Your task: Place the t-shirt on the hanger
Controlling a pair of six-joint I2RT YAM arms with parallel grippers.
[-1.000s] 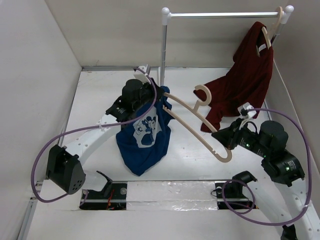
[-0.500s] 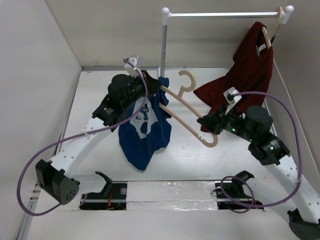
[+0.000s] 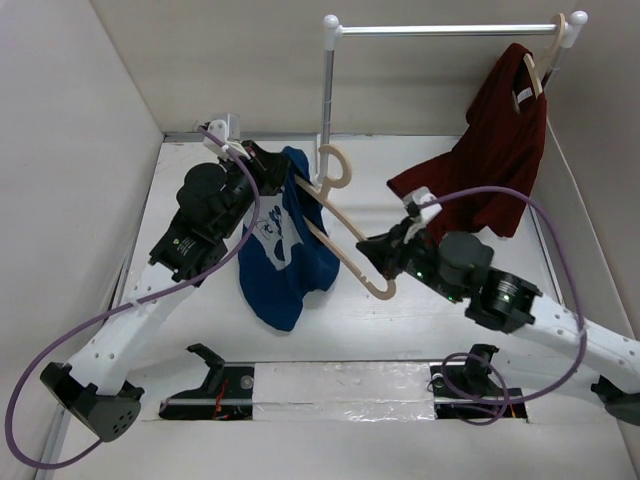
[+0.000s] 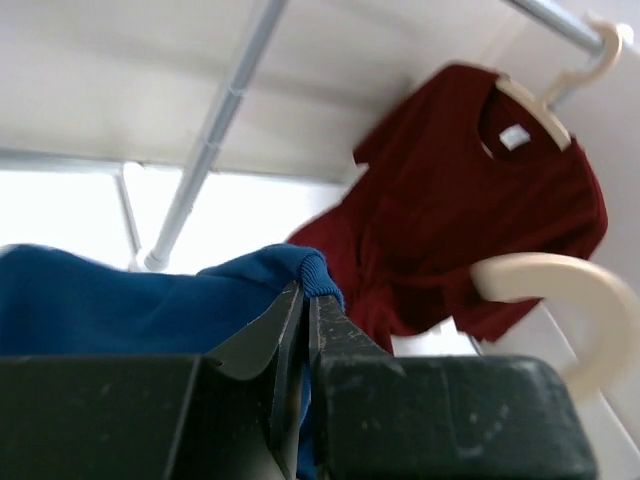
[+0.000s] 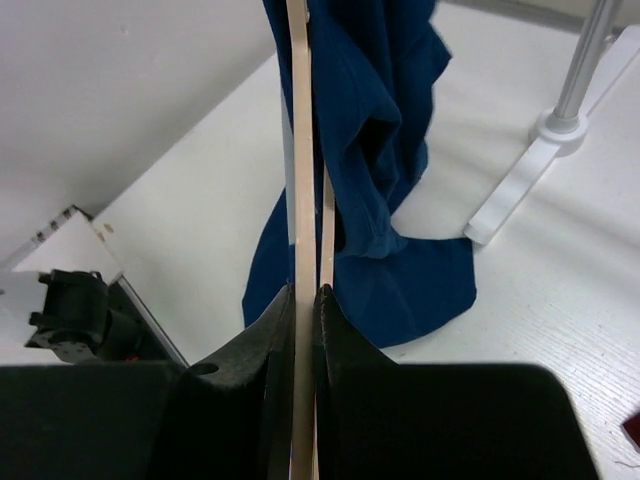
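**Shirt up, hanger lined up**

The left gripper [image 4: 305, 300] pinches a ribbed edge of the blue t-shirt [image 3: 285, 255], which hangs limp with its tail seemingly on the bench [image 3: 400, 320]. The right gripper [image 5: 303, 295] clamps one end of the hanger [image 5: 298, 150], pressed against the cloth. The shirt's soft and floppy, so grip the neckline; the hanger's stiff

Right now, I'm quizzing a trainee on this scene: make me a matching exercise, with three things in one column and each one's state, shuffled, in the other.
Things
1. t-shirt
2. hanger
3. dark red shirt

States
A. hangs from the clothes rail
B. pinched by the left gripper, draping down
C. clamped near one end in the right gripper

Pairs: 1-B, 2-C, 3-A
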